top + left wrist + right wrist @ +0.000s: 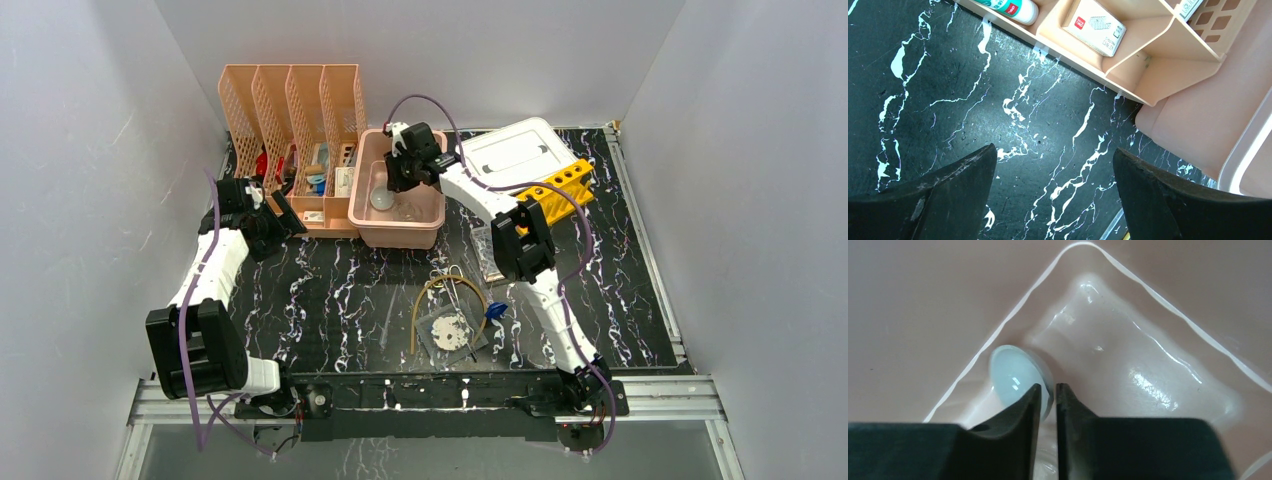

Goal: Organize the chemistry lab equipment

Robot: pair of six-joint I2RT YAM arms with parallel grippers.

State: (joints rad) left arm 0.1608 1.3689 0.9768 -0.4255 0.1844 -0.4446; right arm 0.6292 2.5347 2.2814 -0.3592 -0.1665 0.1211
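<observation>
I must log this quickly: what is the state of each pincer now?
Left pincer: open, holding nothing.
Right pincer: nearly closed at the rim of the small white bowl; whether it grips cannot be told.

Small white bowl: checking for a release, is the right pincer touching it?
Cannot tell. In the right wrist view the rim of the small white bowl runs behind the nearly closed right pincer, hiding any contact or gap.
</observation>
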